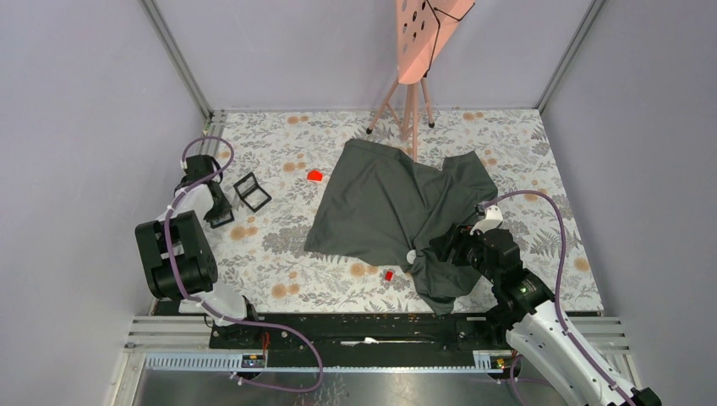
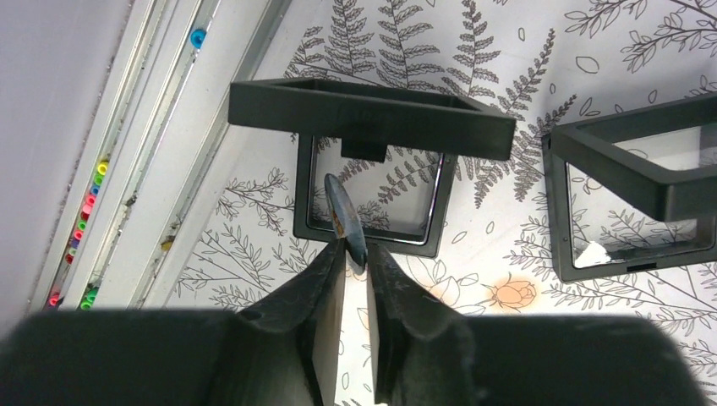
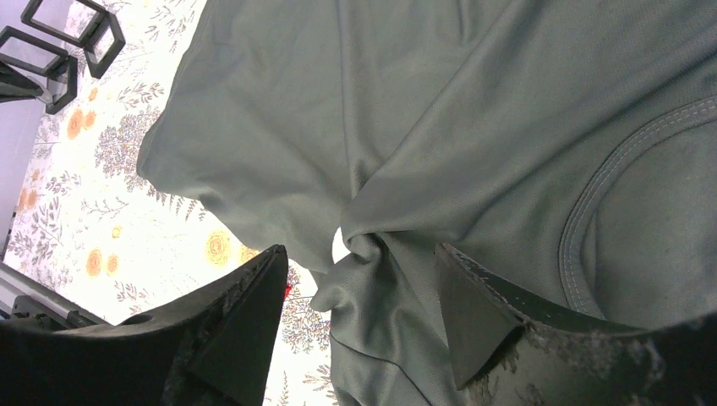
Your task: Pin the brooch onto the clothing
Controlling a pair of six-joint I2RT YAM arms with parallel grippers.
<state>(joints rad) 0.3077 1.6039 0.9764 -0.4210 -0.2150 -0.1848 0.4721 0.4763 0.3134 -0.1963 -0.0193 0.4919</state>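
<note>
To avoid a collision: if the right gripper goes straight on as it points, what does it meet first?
Probably the bunched fold of the dark grey T-shirt, lying ahead of the right gripper.

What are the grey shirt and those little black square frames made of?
The shirt looks like soft, matte knit fabric: it drapes in folds, with a stitched collar. The frames look like rigid matte black plastic, probably, with sharp moulded edges and clear glossy panes.
</note>
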